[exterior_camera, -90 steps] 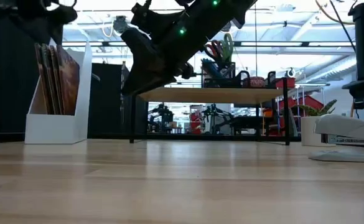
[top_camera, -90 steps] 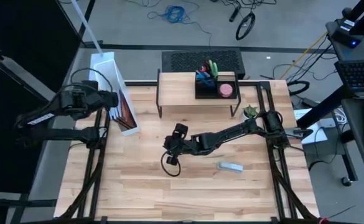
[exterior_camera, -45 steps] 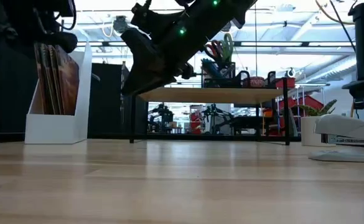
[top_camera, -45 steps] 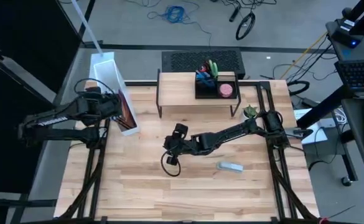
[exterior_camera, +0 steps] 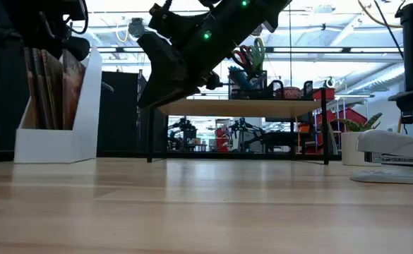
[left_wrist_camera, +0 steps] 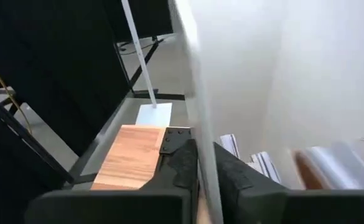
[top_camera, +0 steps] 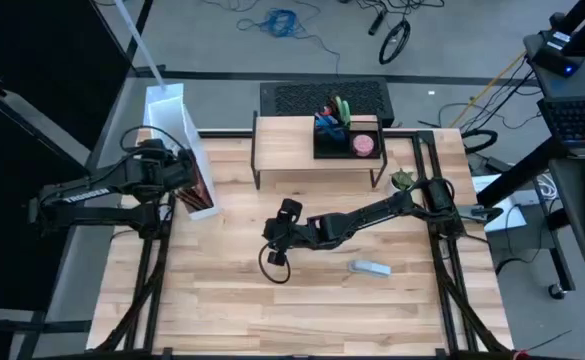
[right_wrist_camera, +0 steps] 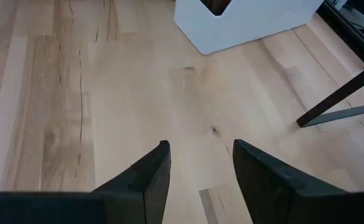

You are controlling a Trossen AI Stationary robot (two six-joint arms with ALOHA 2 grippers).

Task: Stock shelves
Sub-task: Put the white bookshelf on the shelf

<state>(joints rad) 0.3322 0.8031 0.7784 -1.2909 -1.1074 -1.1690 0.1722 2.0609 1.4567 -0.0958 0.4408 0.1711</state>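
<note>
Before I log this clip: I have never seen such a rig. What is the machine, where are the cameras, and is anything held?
It is a robot with two dark arms at a wooden table. One camera looks down from above, one sits at table height, and one rides on each wrist. The left gripper pinches a wall of the white file box. The right gripper hovers open and empty over mid-table. A low wooden shelf carries a black pen tray. A stapler lies on the table.

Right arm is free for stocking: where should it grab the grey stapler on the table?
Pinch the grey stapler across its narrow width near mid-length, coming straight down from above. It lies flat, long and slim, with bare table all around.
</note>
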